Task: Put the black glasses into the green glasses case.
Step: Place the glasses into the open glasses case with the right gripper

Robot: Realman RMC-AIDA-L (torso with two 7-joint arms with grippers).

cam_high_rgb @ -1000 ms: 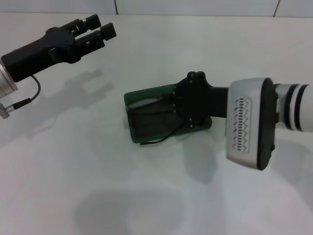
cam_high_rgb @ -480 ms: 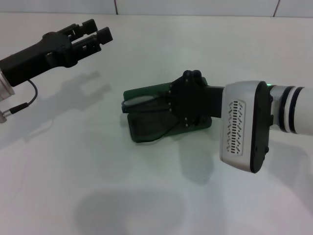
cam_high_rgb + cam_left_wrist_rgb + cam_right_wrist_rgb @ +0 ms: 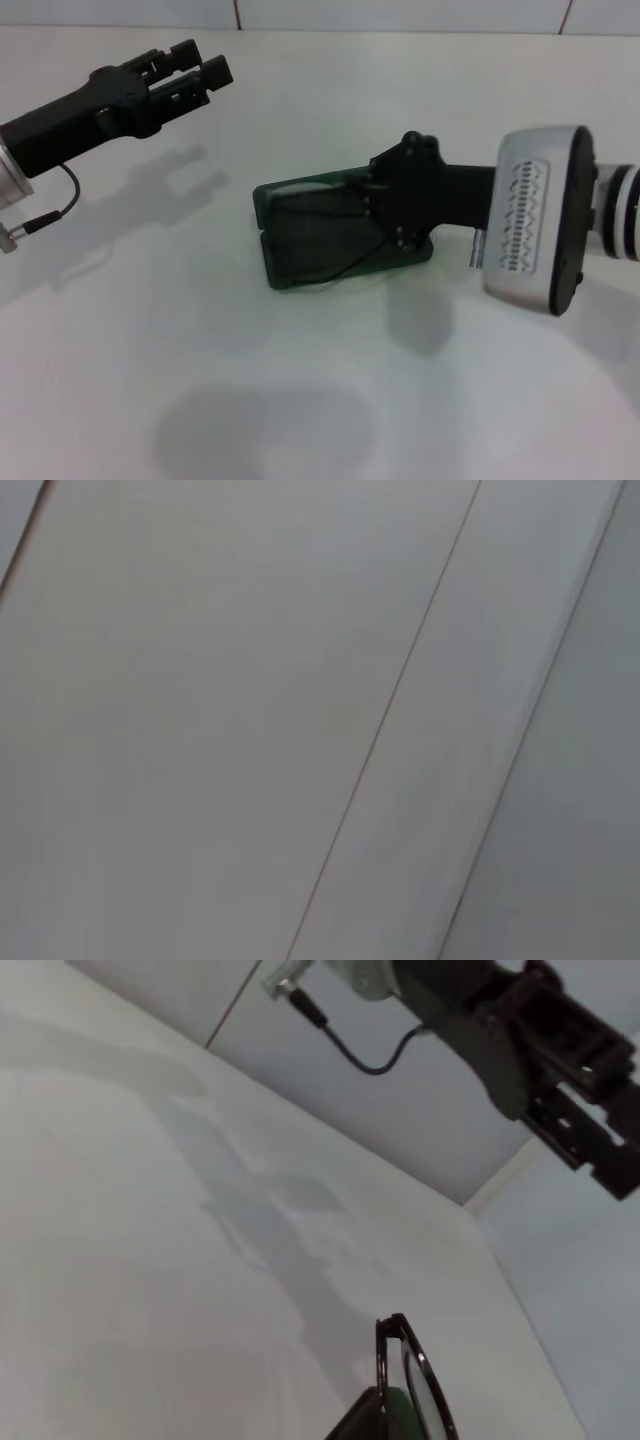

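Right end effector over open case, holding the glasses.

The green glasses case (image 3: 340,235) is seen open on the white surface (image 3: 300,400), with the black glasses (image 3: 325,215) held above it; one temple arm is hanging above the case. The right end effector (image 3: 400,205) is placed over the case's right end; its fingers are closed on the glasses. The left end effector (image 3: 185,70) is held raised, well apart to the left, fingers spread and holding nothing.

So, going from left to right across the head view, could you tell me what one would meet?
left gripper raised over the table → green glasses case, lying open → right gripper over the case's right end.
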